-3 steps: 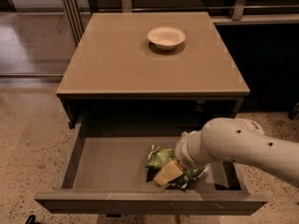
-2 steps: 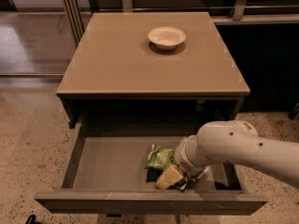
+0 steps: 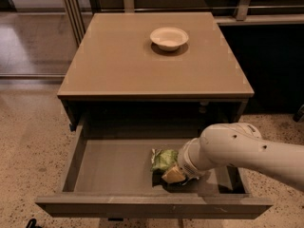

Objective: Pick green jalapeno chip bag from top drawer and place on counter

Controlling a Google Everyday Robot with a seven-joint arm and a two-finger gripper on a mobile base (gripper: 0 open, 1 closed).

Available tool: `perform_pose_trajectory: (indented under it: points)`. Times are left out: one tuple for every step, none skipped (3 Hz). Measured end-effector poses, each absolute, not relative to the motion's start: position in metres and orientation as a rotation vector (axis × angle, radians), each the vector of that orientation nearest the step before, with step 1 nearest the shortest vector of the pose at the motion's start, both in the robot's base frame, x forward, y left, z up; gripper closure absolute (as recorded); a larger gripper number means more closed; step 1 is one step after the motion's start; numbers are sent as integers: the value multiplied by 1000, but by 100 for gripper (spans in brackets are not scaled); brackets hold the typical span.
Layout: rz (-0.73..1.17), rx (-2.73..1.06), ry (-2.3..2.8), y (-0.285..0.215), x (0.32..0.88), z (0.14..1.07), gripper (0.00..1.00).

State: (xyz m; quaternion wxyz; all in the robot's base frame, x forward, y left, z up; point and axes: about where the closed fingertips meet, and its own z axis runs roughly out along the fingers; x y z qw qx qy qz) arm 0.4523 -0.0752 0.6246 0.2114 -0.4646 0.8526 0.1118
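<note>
My gripper (image 3: 174, 175) is down inside the open, wide, shallow grey-brown top drawer (image 3: 109, 175), right at the near edge of the crinkly, shiny green jalapeno chip bag (image 3: 163, 158) lying on the drawer floor, right of middle. Clamped or loose, I cannot tell. Above, the flat tan-brown counter (image 3: 123, 65) carries a round white bowl (image 3: 169, 37).

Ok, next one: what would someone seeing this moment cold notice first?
The bulky white arm stretching in from the right, with its gripper down inside the open top drawer, right at the green jalapeno chip bag, which lies a little right of the drawer's middle. Above, a white bowl sits toward the back of the tan counter.
</note>
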Motion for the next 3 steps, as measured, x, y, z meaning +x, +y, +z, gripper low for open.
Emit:
perform_pose_trajectory:
  points:
    - [311,-1291,2369,-75,452,625,64]
    - [310,-1291,2369,-75,452,625,88]
    - [294,-1331,2330,-67,451,645,100]
